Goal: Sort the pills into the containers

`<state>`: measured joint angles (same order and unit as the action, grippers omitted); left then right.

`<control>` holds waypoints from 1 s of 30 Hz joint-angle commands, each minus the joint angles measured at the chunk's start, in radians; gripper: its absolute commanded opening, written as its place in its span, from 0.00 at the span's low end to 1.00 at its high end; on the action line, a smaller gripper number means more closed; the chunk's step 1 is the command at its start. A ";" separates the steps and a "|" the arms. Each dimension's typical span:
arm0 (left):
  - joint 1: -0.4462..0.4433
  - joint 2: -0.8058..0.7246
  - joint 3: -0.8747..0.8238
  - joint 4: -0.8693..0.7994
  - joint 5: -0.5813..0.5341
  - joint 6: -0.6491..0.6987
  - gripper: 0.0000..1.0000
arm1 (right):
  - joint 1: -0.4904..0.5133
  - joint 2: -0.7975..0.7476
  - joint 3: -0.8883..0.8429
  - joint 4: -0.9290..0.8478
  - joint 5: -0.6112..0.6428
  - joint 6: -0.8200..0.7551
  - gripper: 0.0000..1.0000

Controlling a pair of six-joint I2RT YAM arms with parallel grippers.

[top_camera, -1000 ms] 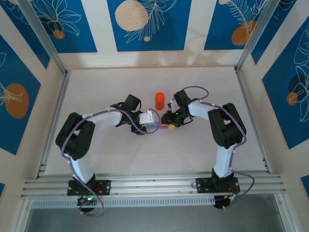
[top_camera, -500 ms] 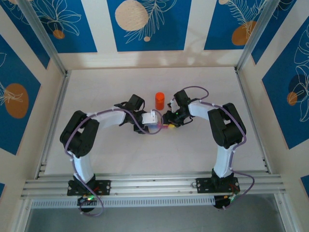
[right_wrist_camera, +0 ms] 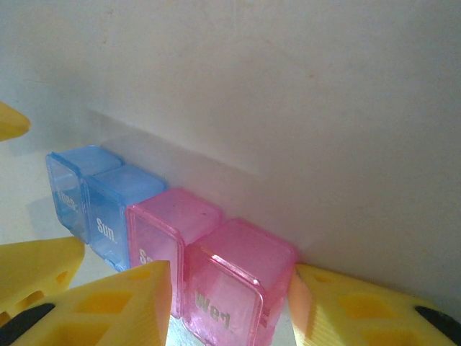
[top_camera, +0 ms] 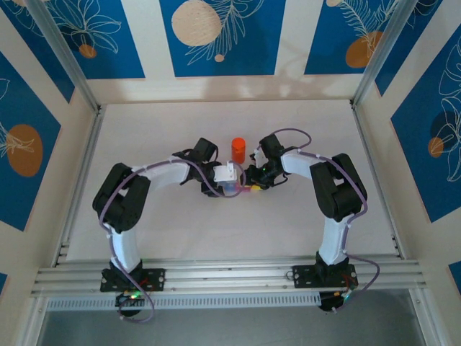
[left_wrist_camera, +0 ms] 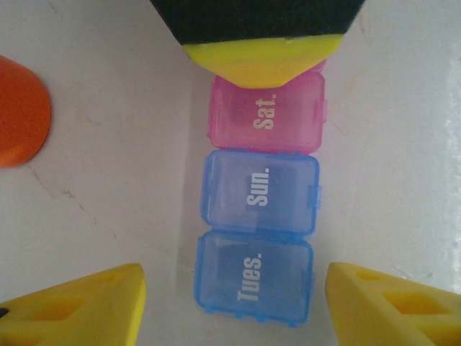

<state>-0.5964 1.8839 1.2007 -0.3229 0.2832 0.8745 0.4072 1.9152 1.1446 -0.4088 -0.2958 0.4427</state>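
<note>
The containers (left_wrist_camera: 263, 209) are a strip of closed translucent boxes lying on the white table: blue "Tues." and "Sun.", then pink "Sat." and, in the right wrist view, pink "Wed." (right_wrist_camera: 238, 288). My left gripper (left_wrist_camera: 234, 295) is open, with a yellow finger (left_wrist_camera: 79, 310) on each side of the "Tues." box and a gap at both sides. My right gripper (right_wrist_camera: 230, 281) is shut on the pink "Wed." end of the strip. From above, the left gripper (top_camera: 229, 175) and right gripper (top_camera: 251, 186) meet over the containers (top_camera: 232, 189). The pills are out of view.
An orange cylindrical bottle (top_camera: 238, 149) stands just behind the two grippers, and it sits at the left edge of the left wrist view as the orange bottle (left_wrist_camera: 21, 112). Aluminium frame rails (top_camera: 230, 274) run along the near edge of the table.
The left arm has shifted a little to the right toward the strip, and its jaws have spread wider. The right arm has stayed in place.
</note>
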 commanded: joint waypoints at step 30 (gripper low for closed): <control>-0.005 0.075 0.124 -0.166 0.058 0.017 0.40 | 0.065 0.089 -0.004 0.052 0.090 -0.040 0.43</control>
<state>-0.5987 1.9331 1.2865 -0.4515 0.2920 0.8963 0.4160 1.9163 1.1503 -0.4091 -0.2806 0.4377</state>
